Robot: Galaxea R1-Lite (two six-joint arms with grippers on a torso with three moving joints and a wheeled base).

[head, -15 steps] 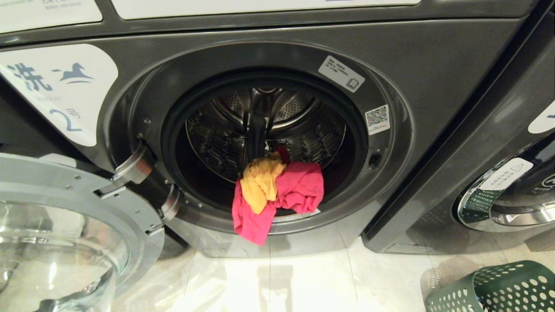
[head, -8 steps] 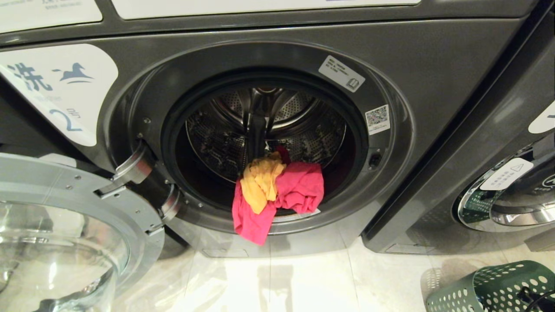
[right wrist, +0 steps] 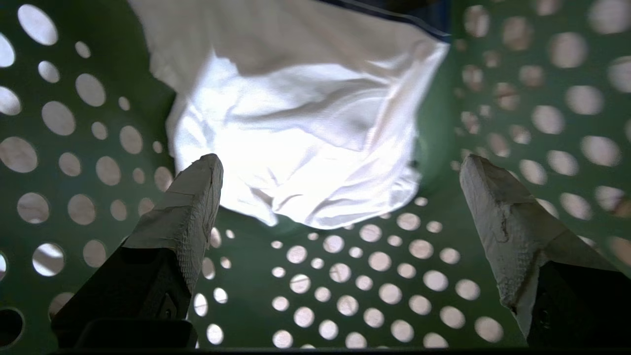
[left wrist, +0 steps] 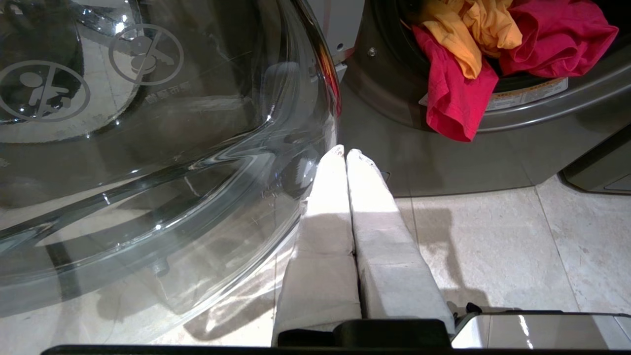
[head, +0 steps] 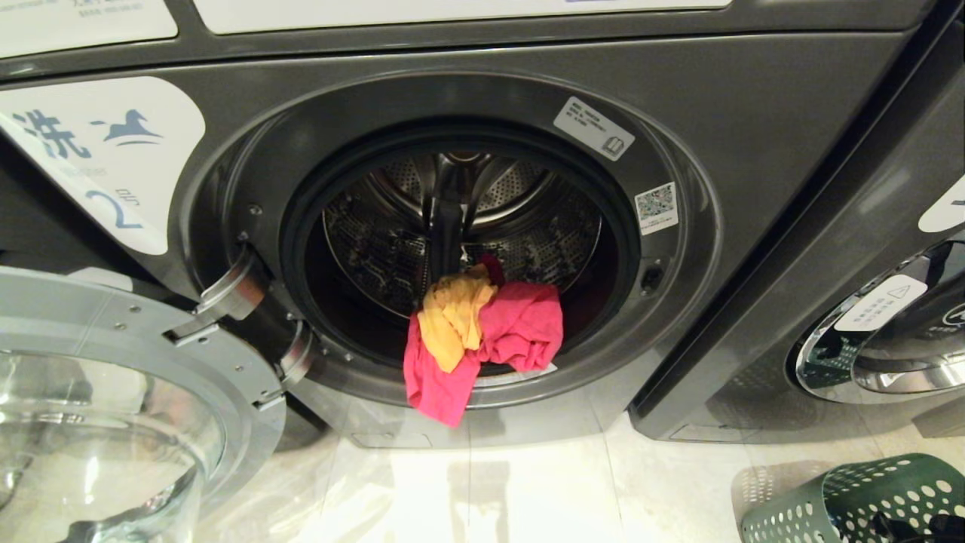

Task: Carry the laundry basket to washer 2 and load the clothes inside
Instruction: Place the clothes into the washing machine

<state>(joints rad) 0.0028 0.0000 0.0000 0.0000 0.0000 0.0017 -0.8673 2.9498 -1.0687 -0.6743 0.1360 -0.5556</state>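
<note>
- Here the right hand (right wrist: 340, 162) hangs released inside the laundry basket (right wrist: 345, 276), its fingers (right wrist: 190, 207) spread either side of a white garment (right wrist: 300, 123) on the basket floor, not touching it.
- The pink and yellow clothes (head: 482, 332) drape over the lower lip of washer 2 (head: 467, 249), whose door (head: 113, 392) stands open.
- The left hand (left wrist: 345, 155) is clenched, low beside the door glass.
- The basket stands on the pale tiled floor (head: 528, 490), at the foot of the neighbouring washer (head: 867, 339).
</note>
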